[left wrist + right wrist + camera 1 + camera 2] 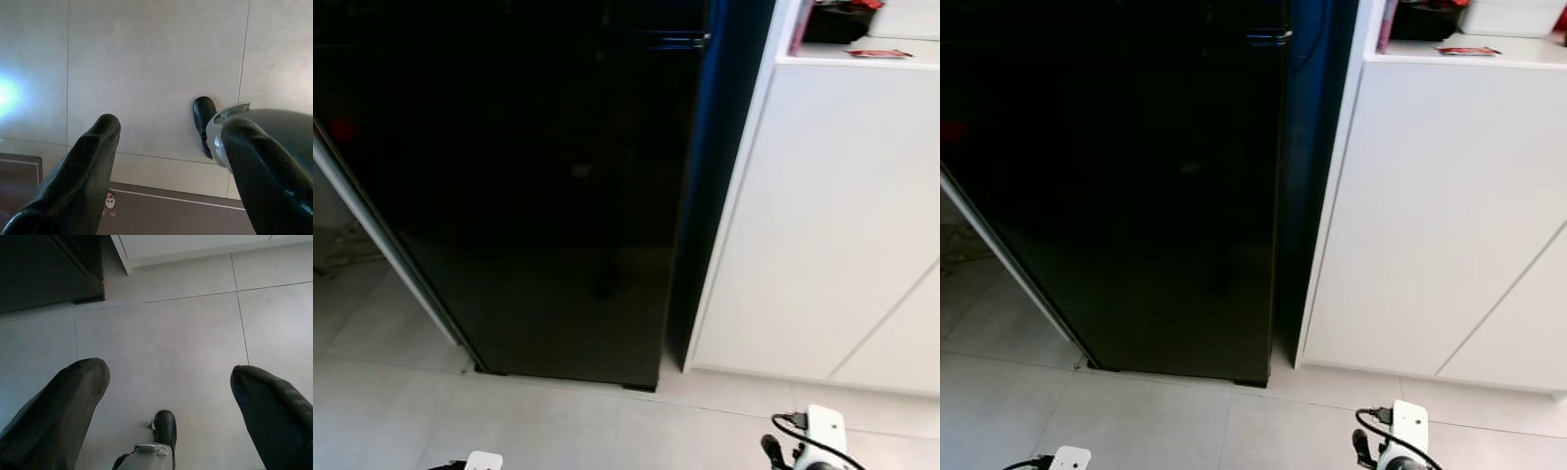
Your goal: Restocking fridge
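The fridge [538, 176] is a tall glossy black unit right in front of me, its door shut, with a seam [675, 39] near the top. Both my arms hang low beside me; their white wrist tops peek in at the bottom of the left eye view, left arm [482, 460] and right arm [822, 436]. My left gripper [171, 181] points down at the floor tiles, open and empty. My right gripper [166, 411] also hangs over the tiles, open with nothing between its fingers [58, 411]. I see no item for the fridge on the floor.
A white cabinet [832, 215] stands a narrow gap away from the fridge's right side. Its counter [901, 61] carries a black container [837, 22] and a flat red packet [879, 53]. Pale floor tiles [558, 421] lie before the fridge. My black foot [165, 428] shows below the right gripper.
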{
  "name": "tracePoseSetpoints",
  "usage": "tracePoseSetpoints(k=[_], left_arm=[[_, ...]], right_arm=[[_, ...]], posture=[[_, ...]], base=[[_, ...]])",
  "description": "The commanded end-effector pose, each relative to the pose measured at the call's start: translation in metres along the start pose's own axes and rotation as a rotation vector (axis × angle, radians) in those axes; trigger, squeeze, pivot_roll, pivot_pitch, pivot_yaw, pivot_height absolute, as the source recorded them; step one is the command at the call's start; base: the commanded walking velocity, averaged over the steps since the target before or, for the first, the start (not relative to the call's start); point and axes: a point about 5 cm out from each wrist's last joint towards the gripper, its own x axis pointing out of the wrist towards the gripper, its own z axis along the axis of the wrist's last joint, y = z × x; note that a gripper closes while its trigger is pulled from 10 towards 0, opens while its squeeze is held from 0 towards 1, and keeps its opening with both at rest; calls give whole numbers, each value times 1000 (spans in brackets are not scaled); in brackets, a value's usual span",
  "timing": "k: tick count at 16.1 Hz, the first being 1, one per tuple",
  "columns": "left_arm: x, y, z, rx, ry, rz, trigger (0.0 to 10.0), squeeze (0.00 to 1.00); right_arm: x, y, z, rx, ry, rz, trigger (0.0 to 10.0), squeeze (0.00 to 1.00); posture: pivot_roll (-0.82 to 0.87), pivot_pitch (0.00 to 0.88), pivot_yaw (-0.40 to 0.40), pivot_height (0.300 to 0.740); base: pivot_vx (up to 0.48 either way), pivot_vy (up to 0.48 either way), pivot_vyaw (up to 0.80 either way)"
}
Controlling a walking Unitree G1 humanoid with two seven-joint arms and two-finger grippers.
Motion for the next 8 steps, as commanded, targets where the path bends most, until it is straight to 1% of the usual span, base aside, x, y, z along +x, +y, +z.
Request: tracePoseSetpoints(k=[1,2,8], left_arm=[[-1,2,-6,-7,25,3,10000,0],[-1,1,-7,-10,28,1,10000,0],[-1,1,-5,-20,23,2,10000,0]], right_arm=[[1,2,1,-1,-5,6,10000,0],[0,2,1,-23,1,14,10000,0],[0,1,3,5,-7,2,10000,0]], posture=[[11,0,11,740],[16,0,8,740],[16,0,2,740]], base=[[0,480,0],[0,480,0],[0,480,0]])
